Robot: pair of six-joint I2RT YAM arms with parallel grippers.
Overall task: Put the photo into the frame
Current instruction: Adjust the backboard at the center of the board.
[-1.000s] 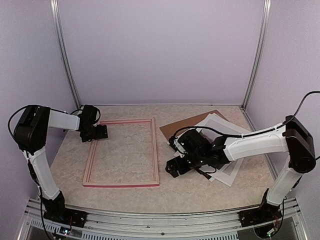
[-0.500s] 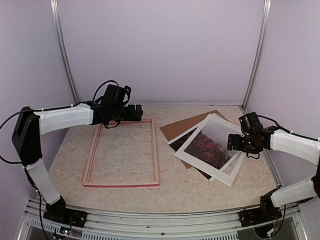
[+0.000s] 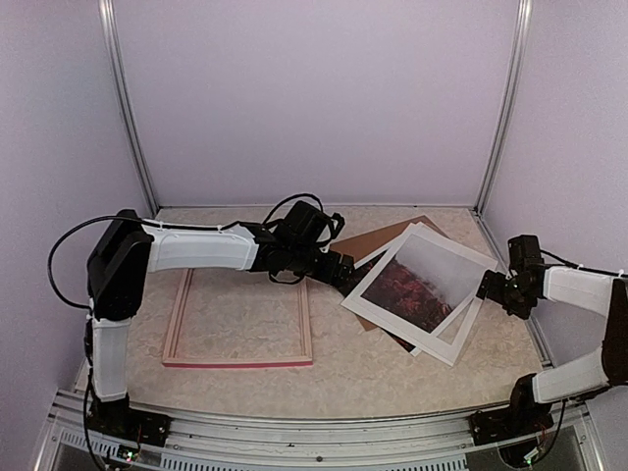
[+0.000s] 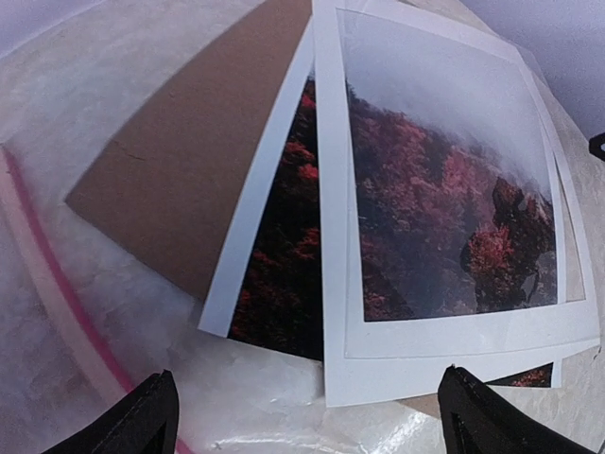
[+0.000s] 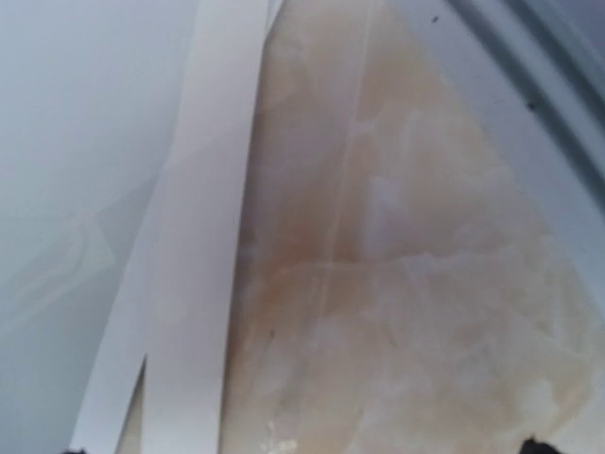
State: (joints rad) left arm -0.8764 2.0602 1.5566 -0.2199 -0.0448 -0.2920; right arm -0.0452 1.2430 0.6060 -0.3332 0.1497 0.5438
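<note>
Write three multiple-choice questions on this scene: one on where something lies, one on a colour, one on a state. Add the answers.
1. Seen from above, where does the frame lie?
A. left of the photo
B. on top of the photo
C. leaning on the back wall

2. What colour is the board under the photo?
A. green
B. brown
C. black

3. How is the left claw?
A. shut on the photo
B. shut on the frame
C. open, holding nothing

Answers:
1 A: the frame lies flat, apart from the photo and to its left.
2 B: brown card shows past the photo's edge.
3 C: its fingers stand wide apart with nothing held between them.
</note>
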